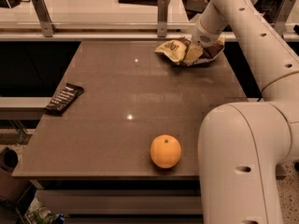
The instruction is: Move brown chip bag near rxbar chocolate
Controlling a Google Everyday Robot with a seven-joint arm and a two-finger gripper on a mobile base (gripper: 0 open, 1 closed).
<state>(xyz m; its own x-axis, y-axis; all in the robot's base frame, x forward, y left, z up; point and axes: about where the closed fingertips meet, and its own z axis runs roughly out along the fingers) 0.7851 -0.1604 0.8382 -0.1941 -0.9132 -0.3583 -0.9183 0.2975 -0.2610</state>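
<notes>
The brown chip bag (180, 51), crumpled foil in dark brown and pale yellow, is at the far right of the table. My gripper (200, 49) reaches down from the white arm onto the bag's middle and is shut on it. The bag's left end sticks out toward the table's middle. The rxbar chocolate (64, 98), a small flat black bar with white lettering, lies at the table's left edge, far from the bag.
An orange (165, 151) sits near the front edge of the brown table (117, 83). My arm's large white base link (238, 162) fills the front right. A counter with metal posts (162, 14) runs behind the table.
</notes>
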